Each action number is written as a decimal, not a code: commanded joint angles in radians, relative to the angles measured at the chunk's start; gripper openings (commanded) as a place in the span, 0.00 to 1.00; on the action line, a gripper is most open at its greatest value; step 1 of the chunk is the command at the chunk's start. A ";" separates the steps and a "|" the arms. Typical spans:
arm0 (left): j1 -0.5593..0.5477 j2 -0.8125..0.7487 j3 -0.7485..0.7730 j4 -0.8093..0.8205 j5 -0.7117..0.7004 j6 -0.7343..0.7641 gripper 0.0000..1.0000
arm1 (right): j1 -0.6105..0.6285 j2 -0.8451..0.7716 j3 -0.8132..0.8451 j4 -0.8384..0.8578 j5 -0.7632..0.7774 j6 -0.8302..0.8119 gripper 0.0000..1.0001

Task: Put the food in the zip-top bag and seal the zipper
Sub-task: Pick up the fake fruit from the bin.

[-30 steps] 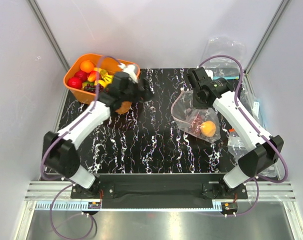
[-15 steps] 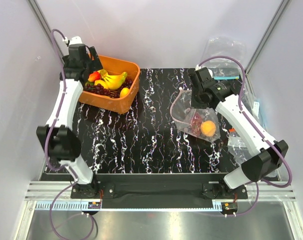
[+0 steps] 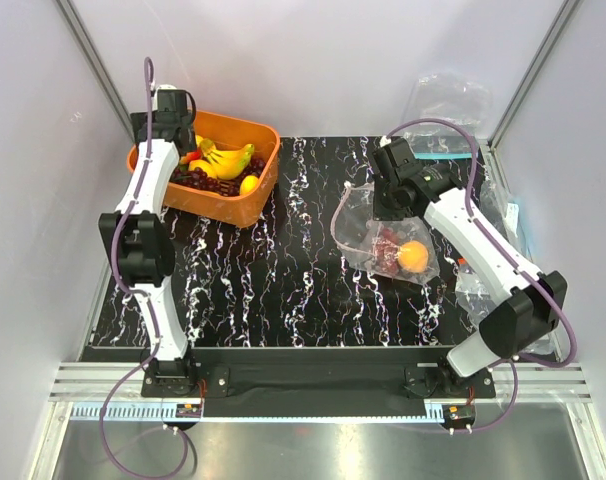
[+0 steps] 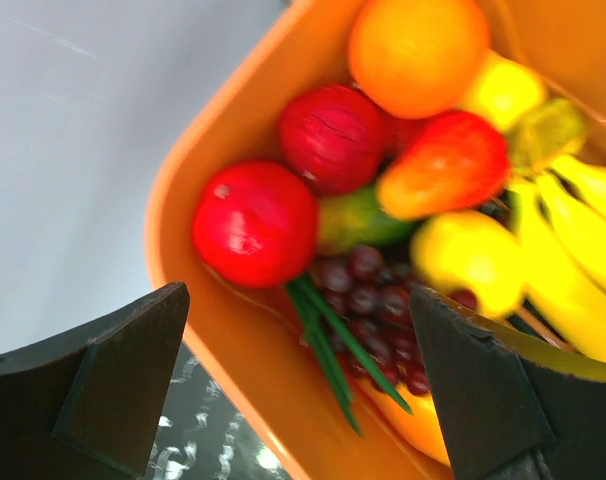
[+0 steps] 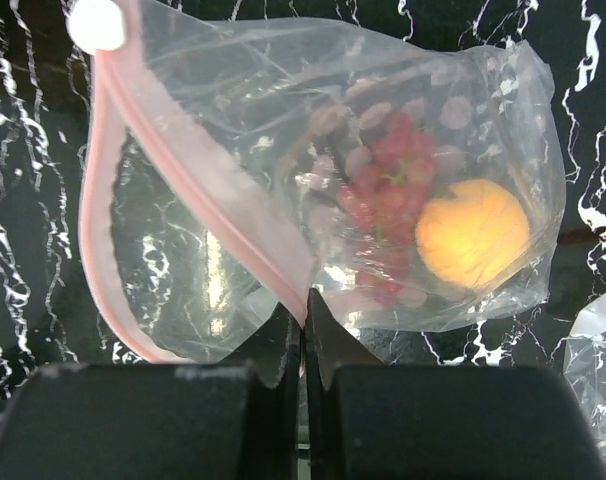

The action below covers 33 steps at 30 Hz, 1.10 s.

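While tub (image 3: 226,208) holds bananas (image 3: 230,160), zip-top bag (image 5: 208,290) holds orange fruit (image 5: 471,232), grapes (image 5: 383,190).

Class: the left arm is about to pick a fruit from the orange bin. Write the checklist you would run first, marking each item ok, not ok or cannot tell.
1. Jaws of left gripper open above orange bin: ok.
2. A red fruit lies uncovered ahead of it: ok.
3. The right gripper is shut on the zipper: ok.
4. The zip-top bag mouth gapes open: ok.
5. Grip firm enough for a dropped fruit: cannot tell.
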State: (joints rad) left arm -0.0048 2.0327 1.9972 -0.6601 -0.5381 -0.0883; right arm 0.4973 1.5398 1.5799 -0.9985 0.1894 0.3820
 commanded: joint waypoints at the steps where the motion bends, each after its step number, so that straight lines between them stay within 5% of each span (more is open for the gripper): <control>1: 0.003 0.026 0.072 0.030 -0.123 0.111 0.99 | 0.007 0.017 -0.026 0.040 -0.019 -0.023 0.00; 8: 0.025 0.228 0.241 -0.061 -0.164 0.217 0.99 | 0.007 0.039 -0.046 0.040 -0.073 -0.025 0.00; 20: 0.054 0.282 0.181 -0.039 -0.085 0.171 0.98 | 0.009 0.049 -0.052 0.029 -0.076 -0.005 0.00; 22: 0.055 0.290 0.202 -0.078 -0.066 0.150 0.77 | 0.007 0.052 -0.051 0.029 -0.074 0.001 0.00; 28: 0.058 0.213 0.130 -0.064 0.016 0.093 0.49 | 0.007 0.072 -0.031 0.032 -0.077 0.014 0.00; 33: 0.052 0.026 -0.018 0.028 0.093 0.030 0.43 | 0.007 0.077 -0.021 0.032 -0.065 0.014 0.00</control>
State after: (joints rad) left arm 0.0574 2.2215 2.0449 -0.6983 -0.5545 0.0048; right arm 0.4976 1.6127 1.5299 -0.9825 0.1280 0.3882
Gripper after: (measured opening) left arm 0.703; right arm 0.017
